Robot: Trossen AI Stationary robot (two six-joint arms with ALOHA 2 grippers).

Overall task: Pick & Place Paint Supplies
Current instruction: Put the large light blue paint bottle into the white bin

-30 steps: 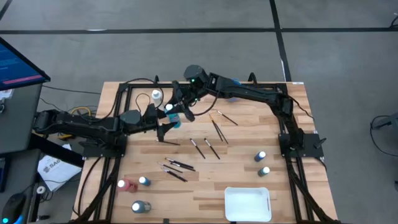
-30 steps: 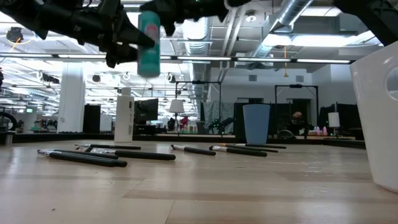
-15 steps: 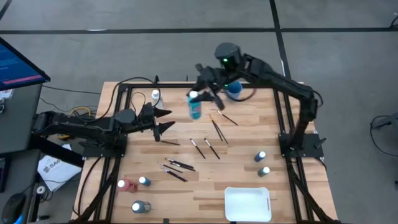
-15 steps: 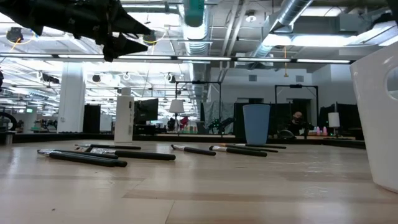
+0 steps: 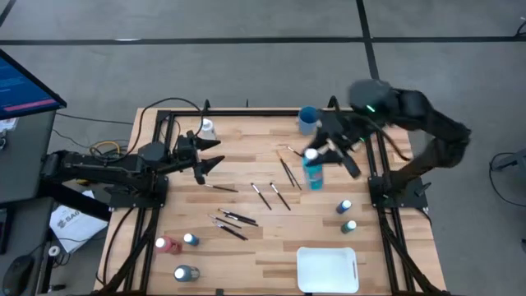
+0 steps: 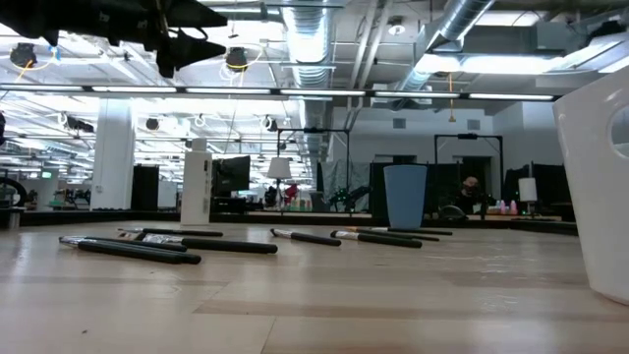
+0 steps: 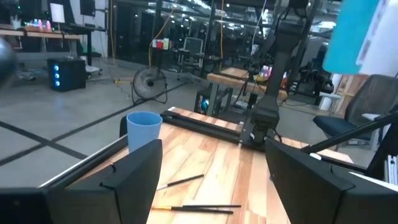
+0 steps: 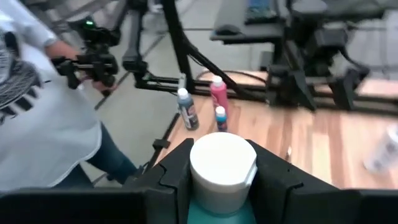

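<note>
Right gripper (image 8: pixel 221 180) pinching teal bottle (image 8: pixel 222 169), unseen from low view.

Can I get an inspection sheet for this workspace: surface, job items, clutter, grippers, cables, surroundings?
Surface: light wooden slat table in a black frame.
Job's things: teal paint bottle with white cap held in the air; white bottle at the far left; red bottle and two more at the near left; two small bottles at the right; thin dark paintbrushes scattered mid-table.
Clutter: blue plastic cup at the far edge; white rectangular tray at the near edge.
Grippers: right gripper shut on the teal bottle's cap; left gripper open, empty, over the left side.
Cables: black cable looped at the far left corner.
Surroundings: person in a white shirt in the right wrist view; monitor left of the table.
</note>
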